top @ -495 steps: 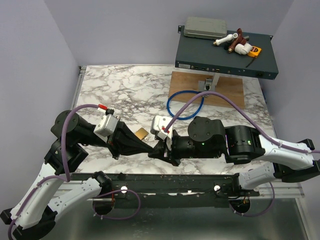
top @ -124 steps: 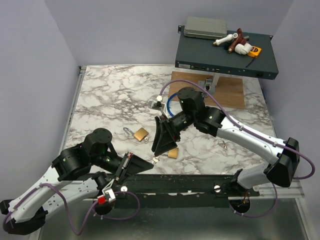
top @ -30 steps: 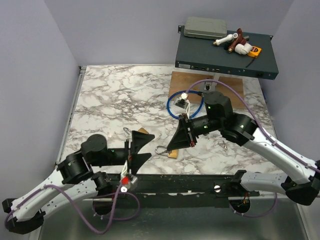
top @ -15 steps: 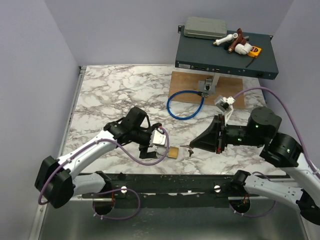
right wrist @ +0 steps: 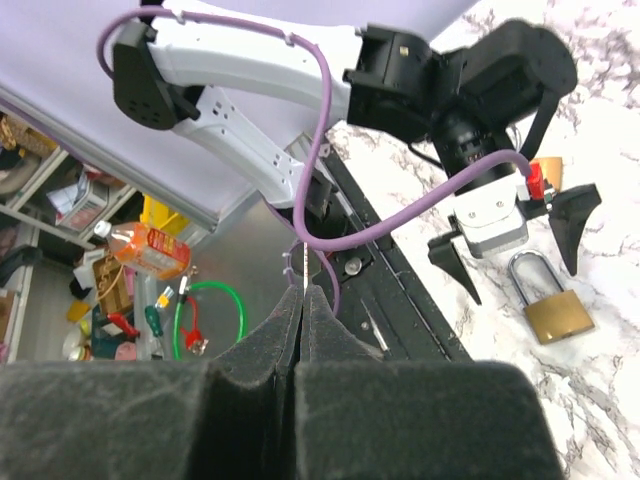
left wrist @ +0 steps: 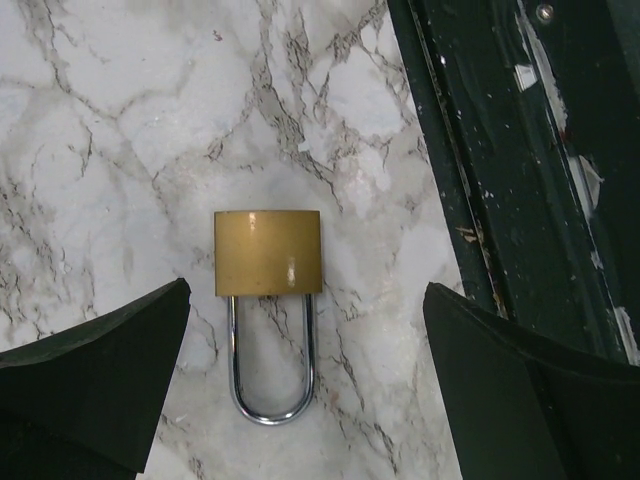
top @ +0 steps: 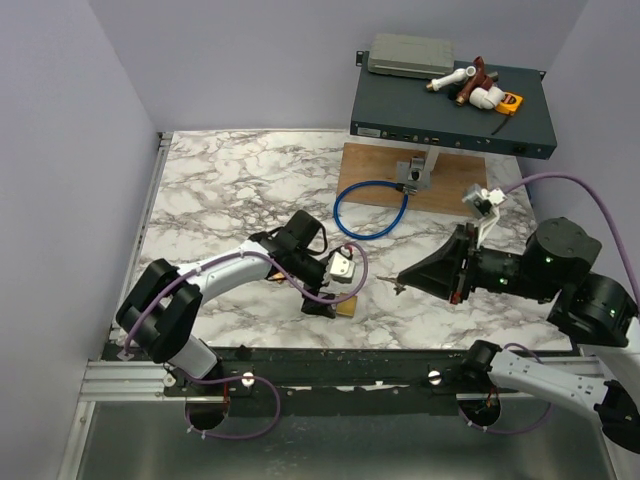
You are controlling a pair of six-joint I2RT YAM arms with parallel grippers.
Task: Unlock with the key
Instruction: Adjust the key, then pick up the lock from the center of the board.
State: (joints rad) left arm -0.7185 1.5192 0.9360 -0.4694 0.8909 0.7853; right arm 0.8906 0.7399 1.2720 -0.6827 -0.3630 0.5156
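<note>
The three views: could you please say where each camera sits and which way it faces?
Top external: above and behind, looking down on the marble table; left arm and right arm show.
Left wrist: straight down on a padlock; open fingers show.
Right wrist: along its shut fingers toward the left arm.
All share that padlock.

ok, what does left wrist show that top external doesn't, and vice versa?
Left wrist only: the padlock in full, brass body and seated shackle, flat on the marble table between the left claw, fingers wide open. Top external only: the right claw shut on the key, right of the padlock, and the blue cable. Both: marble, the dark rail at the near edge, part of the padlock.
</note>
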